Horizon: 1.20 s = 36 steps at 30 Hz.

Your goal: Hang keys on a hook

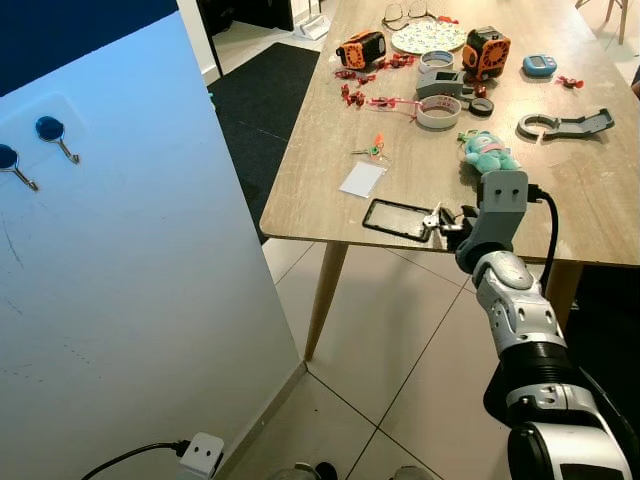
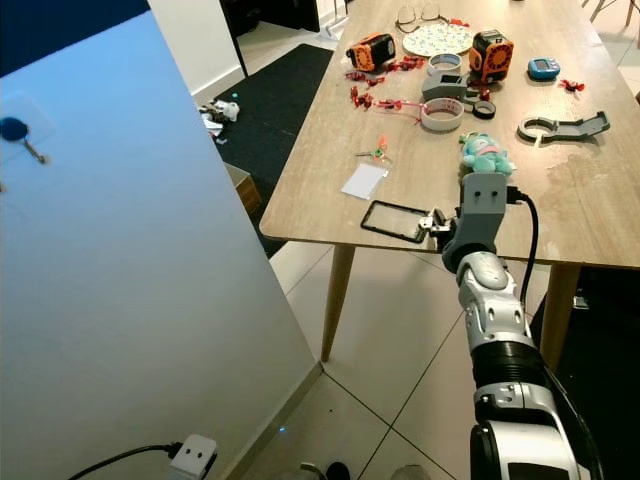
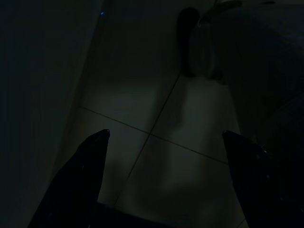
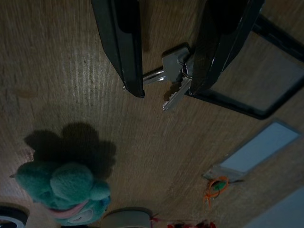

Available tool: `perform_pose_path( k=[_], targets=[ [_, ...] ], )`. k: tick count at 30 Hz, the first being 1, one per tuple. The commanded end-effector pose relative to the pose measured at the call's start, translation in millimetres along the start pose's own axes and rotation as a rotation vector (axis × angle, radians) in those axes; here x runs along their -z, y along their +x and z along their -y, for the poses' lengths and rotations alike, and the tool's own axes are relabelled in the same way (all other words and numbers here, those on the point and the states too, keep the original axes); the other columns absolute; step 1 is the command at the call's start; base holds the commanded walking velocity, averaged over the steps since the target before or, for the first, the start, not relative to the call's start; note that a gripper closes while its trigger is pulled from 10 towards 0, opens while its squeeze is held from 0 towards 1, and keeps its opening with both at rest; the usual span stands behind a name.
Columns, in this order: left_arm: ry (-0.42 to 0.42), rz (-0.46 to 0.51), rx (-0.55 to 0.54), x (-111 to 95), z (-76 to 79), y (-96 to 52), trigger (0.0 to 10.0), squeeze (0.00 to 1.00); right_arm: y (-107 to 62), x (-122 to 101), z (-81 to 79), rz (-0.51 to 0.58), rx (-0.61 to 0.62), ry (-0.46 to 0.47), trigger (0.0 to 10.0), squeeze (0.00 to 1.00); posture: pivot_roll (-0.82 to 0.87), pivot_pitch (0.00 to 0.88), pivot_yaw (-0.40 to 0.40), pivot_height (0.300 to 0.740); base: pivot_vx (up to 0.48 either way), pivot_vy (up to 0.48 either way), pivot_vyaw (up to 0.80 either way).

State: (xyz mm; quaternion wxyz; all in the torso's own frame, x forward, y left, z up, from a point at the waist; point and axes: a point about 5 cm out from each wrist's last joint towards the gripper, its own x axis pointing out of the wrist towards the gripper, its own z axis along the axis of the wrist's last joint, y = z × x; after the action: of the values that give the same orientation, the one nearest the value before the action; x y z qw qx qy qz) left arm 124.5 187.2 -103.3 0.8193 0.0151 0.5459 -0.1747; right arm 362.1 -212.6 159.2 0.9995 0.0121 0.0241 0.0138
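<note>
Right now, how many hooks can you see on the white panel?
2. Both have blue round heads and sit high on the white panel: one hook further in, the other hook at the picture's left edge, slightly lower. More could lie beyond the frame.

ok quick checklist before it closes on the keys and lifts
1. Right tool straddles the keys: ok, one finger on each side.
2. Fingers open enough: ok, not yet closed on them.
3. Keys clear of the black frame: not ok, they lie right beside its edge.
4. Plush toy out of the way: ok, apart from the tool.
5. Hooks free on the white panel: ok, nothing hangs there.
6. Left tool: ok, open above the floor.
</note>
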Motion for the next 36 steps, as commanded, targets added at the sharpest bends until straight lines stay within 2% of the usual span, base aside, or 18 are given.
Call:
perform_pose_path(
  k=[1,7,10,14,15,17,18,19,20,21,23,25,29,31,32,33,34,36],
  targets=[
    [0.010,-0.033,0.043,10.8,7.3,0.4,10.0,0.00,1.8,-0.5,-15.9,0.004,-0.099,0.026,10.0,0.00,-0.13,0.157,0.132,0.740,0.000,0.000,0.00],
    [0.014,-0.038,0.042,12.3,6.7,-0.1,10.0,0.00,2.7,-2.8,-17.4,-0.006,-0.117,-0.022,10.0,0.00,-0.13,0.163,0.132,0.740,0.000,0.000,0.00],
    [0.015,-0.042,0.041,14.0,6.5,-0.5,10.0,0.00,2.9,-11.4,-14.4,0.014,-0.136,-0.053,10.0,0.00,-0.13,0.163,0.132,0.740,0.000,0.000,0.00],
    [0.017,-0.053,0.043,19.8,7.2,-1.5,10.0,0.00,-0.9,-36.4,-1.2,0.045,-0.206,-0.238,10.0,0.00,-0.13,0.163,0.132,0.740,0.000,0.000,0.00],
    [0.017,-0.053,0.043,19.8,7.2,-1.5,10.0,0.00,-0.9,-36.4,-1.2,0.045,-0.206,-0.238,10.0,0.00,-0.13,0.163,0.132,0.740,0.000,0.000,0.00],
    [0.019,-0.056,0.045,21.8,7.9,-1.7,10.0,0.00,-3.6,-44.6,9.8,0.045,-0.230,-0.325,10.0,0.00,-0.13,0.167,0.132,0.740,0.000,0.000,0.00],
    [0.019,-0.056,0.045,21.8,7.9,-1.7,10.0,0.00,-3.6,-44.6,9.8,0.045,-0.230,-0.325,10.0,0.00,-0.13,0.167,0.132,0.740,0.000,0.000,0.00],
    [0.019,-0.057,0.045,22.0,8.0,-1.7,10.0,0.00,-6.1,-47.0,17.9,0.032,-0.253,-0.393,10.0,0.42,-0.13,0.167,0.132,0.740,0.000,0.000,0.00],
    [0.020,-0.057,0.046,21.7,8.3,-1.5,10.0,0.00,-9.5,-48.8,31.9,0.000,-0.267,-0.472,10.0,1.00,-0.14,0.166,0.131,0.740,0.000,0.000,0.00],
    [0.020,-0.057,0.046,21.7,8.3,-1.5,10.0,0.00,-9.5,-48.8,31.9,0.000,-0.267,-0.472,10.0,1.00,-0.14,0.166,0.131,0.740,0.000,0.000,0.00],
    [0.023,-0.056,0.045,19.0,8.8,-0.6,10.0,0.00,-11.0,-47.5,44.2,-0.036,-0.267,-0.514,10.0,1.00,-0.14,0.166,0.131,0.740,0.000,0.000,0.00],
    [0.023,-0.055,0.045,18.4,8.9,-0.4,10.0,0.00,-10.8,-47.2,45.5,-0.041,-0.263,-0.516,10.0,1.00,-0.14,0.166,0.131,0.740,0.000,0.000,0.00],
    [0.024,-0.052,0.048,15.7,10.1,0.6,10.0,0.00,-12.2,-39.0,49.4,-0.107,-0.302,-0.599,10.0,1.00,-0.13,0.169,0.129,0.740,0.000,0.000,0.00],
    [0.024,-0.052,0.048,15.7,10.2,0.7,10.0,0.00,-12.5,-38.4,49.2,-0.112,-0.310,-0.605,10.0,1.00,-0.13,0.169,0.129,0.740,0.000,0.000,0.00],
    [0.026,-0.054,0.049,16.5,10.4,0.6,10.0,0.00,-12.3,-39.2,44.0,-0.098,-0.344,-0.597,10.0,0.67,-0.13,0.169,0.129,0.740,0.000,0.000,0.00],
    [0.026,-0.054,0.049,16.5,10.4,0.6,10.0,0.00,-12.3,-39.2,44.0,-0.098,-0.344,-0.597,10.0,0.67,-0.13,0.169,0.129,0.740,0.000,0.000,0.00],
    [0.024,-0.055,0.052,18.3,10.8,0.2,10.0,0.00,-11.8,-40.7,38.9,-0.082,-0.370,-0.604,10.0,0.00,-0.13,0.169,0.129,0.740,0.000,0.000,0.00],
    [0.023,-0.058,0.053,20.0,10.9,-0.1,10.0,0.00,-11.3,-40.7,37.3,-0.079,-0.374,-0.604,10.0,0.00,-0.13,0.169,0.129,0.740,0.000,0.000,0.00]
  ],
)
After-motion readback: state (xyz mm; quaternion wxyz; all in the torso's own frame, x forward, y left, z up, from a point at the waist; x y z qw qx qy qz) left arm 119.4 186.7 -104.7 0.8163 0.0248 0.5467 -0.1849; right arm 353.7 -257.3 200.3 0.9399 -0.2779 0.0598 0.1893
